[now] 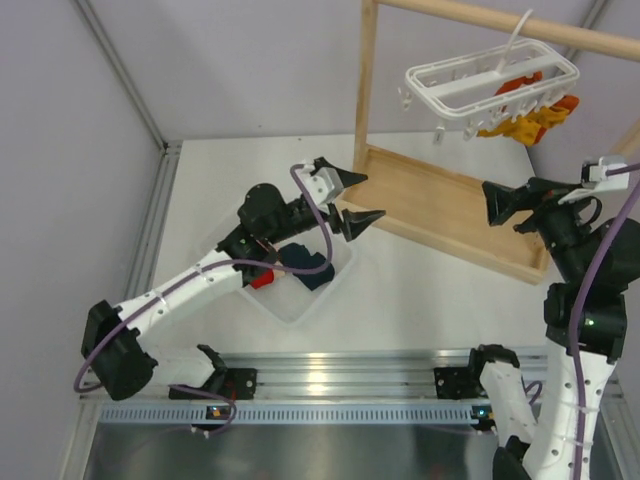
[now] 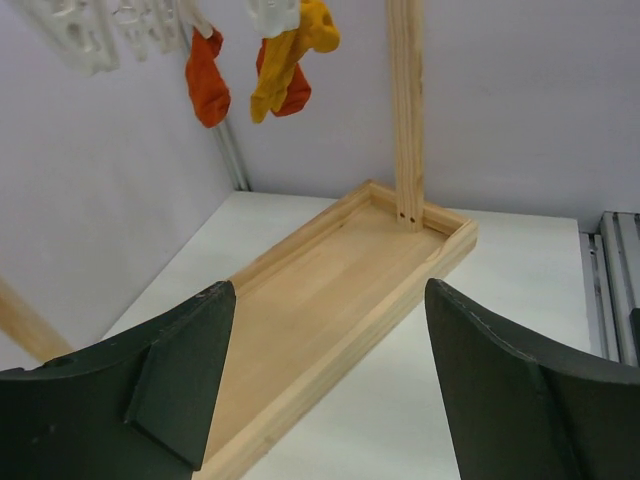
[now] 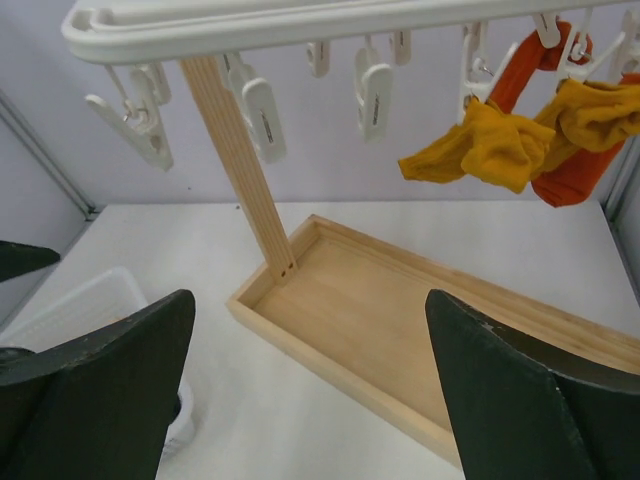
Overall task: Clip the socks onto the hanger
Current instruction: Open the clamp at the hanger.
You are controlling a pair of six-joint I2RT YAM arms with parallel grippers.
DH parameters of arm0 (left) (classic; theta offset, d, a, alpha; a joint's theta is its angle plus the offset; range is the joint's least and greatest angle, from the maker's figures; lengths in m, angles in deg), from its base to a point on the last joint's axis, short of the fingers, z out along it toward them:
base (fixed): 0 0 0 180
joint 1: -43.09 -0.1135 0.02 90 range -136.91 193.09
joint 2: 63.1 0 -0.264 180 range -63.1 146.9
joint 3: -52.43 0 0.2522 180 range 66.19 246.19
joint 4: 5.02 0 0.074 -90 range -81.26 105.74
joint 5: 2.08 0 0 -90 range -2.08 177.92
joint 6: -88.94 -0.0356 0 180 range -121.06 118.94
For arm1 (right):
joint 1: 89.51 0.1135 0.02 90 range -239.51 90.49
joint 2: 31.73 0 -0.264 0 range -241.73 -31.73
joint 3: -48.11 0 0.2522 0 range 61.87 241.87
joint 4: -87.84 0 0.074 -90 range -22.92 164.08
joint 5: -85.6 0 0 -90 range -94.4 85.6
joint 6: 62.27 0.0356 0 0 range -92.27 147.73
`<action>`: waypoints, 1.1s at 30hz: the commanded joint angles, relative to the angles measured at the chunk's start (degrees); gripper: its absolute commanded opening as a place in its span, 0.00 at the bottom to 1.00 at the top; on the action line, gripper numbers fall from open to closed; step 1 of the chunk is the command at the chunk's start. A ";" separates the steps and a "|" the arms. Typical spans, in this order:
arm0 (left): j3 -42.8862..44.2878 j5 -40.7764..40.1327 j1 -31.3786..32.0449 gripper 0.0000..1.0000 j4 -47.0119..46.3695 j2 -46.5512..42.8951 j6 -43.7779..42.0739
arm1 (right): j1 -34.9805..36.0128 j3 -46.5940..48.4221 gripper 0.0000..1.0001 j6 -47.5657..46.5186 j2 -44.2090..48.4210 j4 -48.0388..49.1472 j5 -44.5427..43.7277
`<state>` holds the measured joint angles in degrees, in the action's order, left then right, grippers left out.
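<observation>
Hanger (image 1: 492,78) hanging from rack (image 1: 367,80), long axis running left to right.
Left fingers (image 2: 170,380) and right fingers (image 3: 520,390) are gaping open, gripping nothing.

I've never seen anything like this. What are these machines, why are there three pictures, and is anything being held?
These are two robot arms bolted to a white table. One picture looks down from above and behind them. The other two come from small cameras on each wrist, so the dark shapes at the bottom are that arm's own fingers. The left gripper and right gripper are both open and hold nothing. In a pale plastic bin lie a toy bear in a bright red top and a dark navy sock. A white plastic frame hanger with small clips hangs from a light wooden rack. Orange and yellow socks are already clipped to it.
</observation>
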<state>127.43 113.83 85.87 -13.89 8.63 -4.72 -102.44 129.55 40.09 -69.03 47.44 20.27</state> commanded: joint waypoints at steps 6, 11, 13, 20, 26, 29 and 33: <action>0.64 -7.62 10.12 0.79 -25.76 10.25 -7.41 | -0.61 3.42 0.81 4.95 -5.05 8.96 4.16; 7.48 -13.60 12.67 0.67 -34.39 21.06 -6.01 | -0.61 8.60 0.73 3.03 -7.79 7.39 5.30; 9.77 -16.15 13.29 0.65 -38.08 24.06 -5.40 | -0.69 9.40 0.73 2.67 -8.40 6.16 4.78; 20.58 -21.33 14.43 0.63 -44.07 34.87 -3.55 | -1.13 12.21 0.68 1.61 -9.46 4.40 3.54; 29.55 -25.20 14.78 0.63 -45.75 41.29 -3.19 | -1.40 13.26 0.65 2.32 -10.78 4.49 5.22; 32.37 -25.38 14.96 0.62 -45.92 43.05 -3.46 | -1.40 13.36 0.64 2.41 -10.95 4.48 5.22; 34.48 -25.30 15.22 0.62 -45.66 44.82 -3.28 | -1.40 13.18 0.64 3.37 -11.39 5.10 5.39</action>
<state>158.92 89.49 100.38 -55.13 52.34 -8.68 -103.18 140.74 42.54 -80.18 50.68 24.68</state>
